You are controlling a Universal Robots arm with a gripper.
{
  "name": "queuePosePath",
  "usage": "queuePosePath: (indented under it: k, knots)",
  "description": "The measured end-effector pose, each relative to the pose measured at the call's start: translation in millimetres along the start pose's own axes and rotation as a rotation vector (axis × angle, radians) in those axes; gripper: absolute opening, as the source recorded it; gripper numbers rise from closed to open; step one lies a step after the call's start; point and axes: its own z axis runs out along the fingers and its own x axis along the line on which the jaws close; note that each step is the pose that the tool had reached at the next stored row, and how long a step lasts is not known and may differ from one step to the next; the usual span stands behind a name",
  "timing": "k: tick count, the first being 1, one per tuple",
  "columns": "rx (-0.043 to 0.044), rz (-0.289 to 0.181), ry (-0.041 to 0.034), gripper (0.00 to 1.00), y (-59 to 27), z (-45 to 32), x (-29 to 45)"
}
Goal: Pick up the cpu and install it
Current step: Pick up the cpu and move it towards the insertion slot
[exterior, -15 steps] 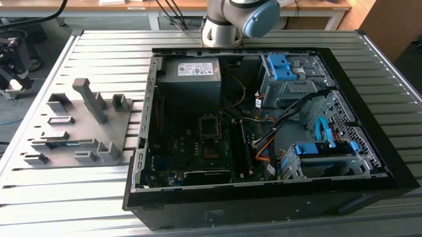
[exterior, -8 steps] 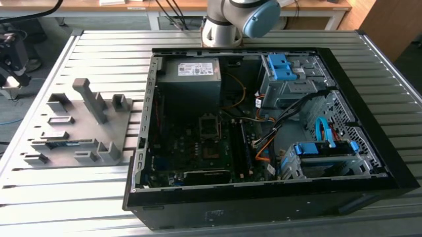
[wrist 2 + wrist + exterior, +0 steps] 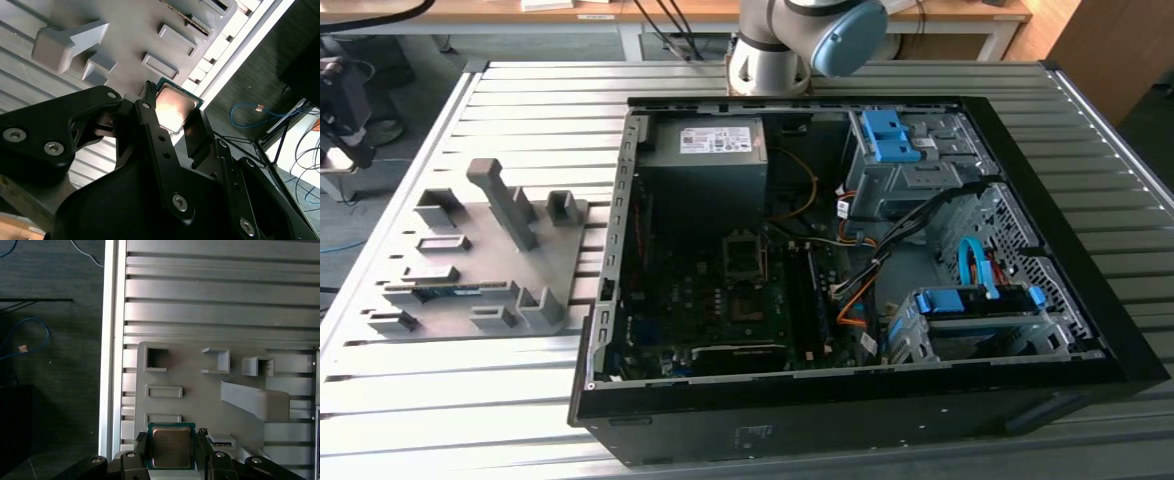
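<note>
From where I stand, the small flat square cpu with a silvery-grey metal face and a green rim [image 3: 171, 447] is pinched in the black two-fingered gripper [image 3: 171, 452]. One finger [image 3: 155, 130] presses on each of two opposite edges, so the metal face is free and the delicate underside is not touched, I think. It hangs off to one side of the light grey moulded plastic holder tray [image 3: 200, 390], and it is lifted high, well clear of it - it has fully left its pocket. The tray lies flat on the ribbed aluminium table [image 3: 520, 100], and its pockets and blocks are surely there to keep each part in a known place for the arm. Just beside the tray, on the exterior view's right, the black open computer case [image 3: 854, 420] lies on its side with the dark motherboard [image 3: 707, 310] facing up - in this way a chip can be lowered straight down into it. Counted: one cpu, one gripper with two fingers, one tray with one tall post [image 3: 500, 200], one case, one grey power-supply box [image 3: 707, 150] and two blue drive holders [image 3: 887, 135], on the far side of the case from the tray.
</note>
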Motion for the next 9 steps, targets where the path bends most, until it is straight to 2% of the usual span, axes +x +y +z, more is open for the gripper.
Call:
queuePosePath:
  k: [9]
  knots:
    - [-0.0001, 0.0, -0.0002, 0.47, 0.2, -8.1, -0.2]
